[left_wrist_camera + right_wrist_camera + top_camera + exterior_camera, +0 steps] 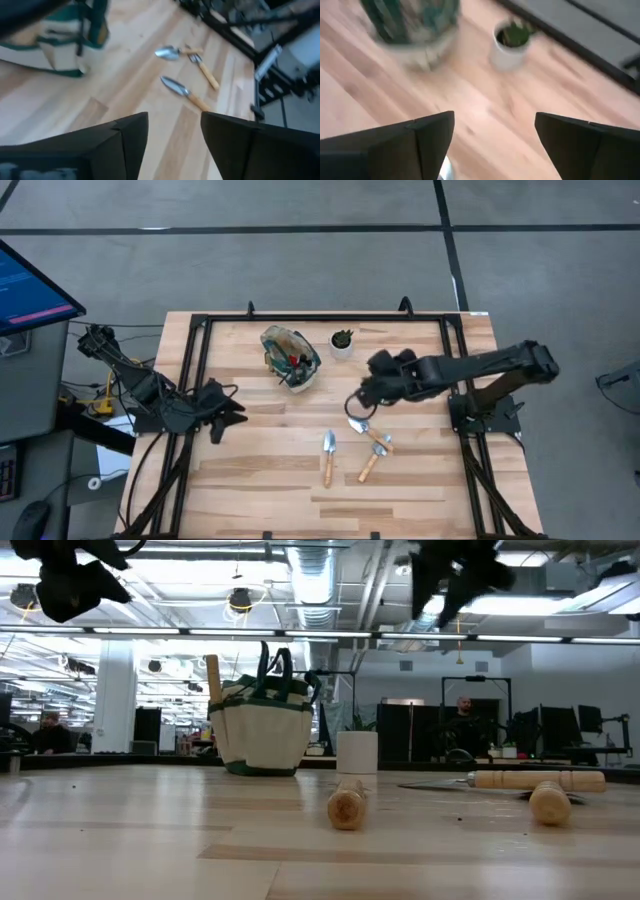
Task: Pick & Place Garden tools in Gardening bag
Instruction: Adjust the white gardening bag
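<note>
Right now I'm between picks: right gripper (357, 405) open wide, empty, over three tools (355, 448) mid-table toward the near edge; bag (290, 357) near far edge. Left gripper (232, 408) open, empty, by the left edge. Next: descend, grab a handle.

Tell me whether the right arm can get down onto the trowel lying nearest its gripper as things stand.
Probably yes. The right gripper hangs open above the table, right beside the trowel, with nothing between them. The fork lies against that trowel's handle, so it might get nudged. The left gripper waits far off.
</note>
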Controlling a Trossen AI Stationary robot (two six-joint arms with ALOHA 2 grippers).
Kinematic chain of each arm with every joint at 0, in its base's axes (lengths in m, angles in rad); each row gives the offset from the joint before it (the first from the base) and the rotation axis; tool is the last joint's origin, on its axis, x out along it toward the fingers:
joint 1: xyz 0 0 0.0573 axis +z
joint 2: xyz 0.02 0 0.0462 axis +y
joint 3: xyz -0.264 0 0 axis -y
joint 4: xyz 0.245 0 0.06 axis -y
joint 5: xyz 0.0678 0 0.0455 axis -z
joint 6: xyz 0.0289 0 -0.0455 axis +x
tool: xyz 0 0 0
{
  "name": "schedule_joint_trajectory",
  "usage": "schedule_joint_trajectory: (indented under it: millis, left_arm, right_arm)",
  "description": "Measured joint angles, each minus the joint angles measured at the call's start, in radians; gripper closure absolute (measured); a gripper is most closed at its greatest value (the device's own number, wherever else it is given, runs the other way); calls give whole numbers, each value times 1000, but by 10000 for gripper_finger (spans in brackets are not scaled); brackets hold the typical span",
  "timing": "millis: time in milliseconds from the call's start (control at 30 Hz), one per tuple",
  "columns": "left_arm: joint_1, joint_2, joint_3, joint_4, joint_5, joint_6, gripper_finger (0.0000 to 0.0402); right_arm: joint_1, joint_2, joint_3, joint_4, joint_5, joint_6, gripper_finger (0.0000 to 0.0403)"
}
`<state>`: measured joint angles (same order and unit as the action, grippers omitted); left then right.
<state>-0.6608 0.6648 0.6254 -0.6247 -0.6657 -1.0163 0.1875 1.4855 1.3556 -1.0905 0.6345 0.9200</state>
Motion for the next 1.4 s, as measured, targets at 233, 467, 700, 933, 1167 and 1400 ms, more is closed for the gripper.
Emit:
schedule_joint_trajectory:
  millis: [233, 467, 700, 933, 1167, 1400]
  left_arm:
    - [23, 0, 0, 4, -143, -155, 208]
    - [64, 0, 0, 13, -151, -202, 235]
    - [123, 6, 0, 13, -185, -216, 311]
    - [137, 6, 0, 13, -187, -215, 396]
    - [137, 6, 0, 13, -180, -213, 399]
    - [131, 6, 0, 14, -172, -212, 399]
  right_arm:
    - [-56, 176, -2, 118, -31, -145, 149]
    - [-135, 331, -2, 368, 17, -500, 211]
    - [-229, 353, -3, 668, -91, -839, 315]
    - [-311, 352, -3, 768, -114, -956, 392]
    - [-335, 352, -3, 781, -216, -952, 399]
    - [-298, 395, -3, 865, -295, -847, 401]
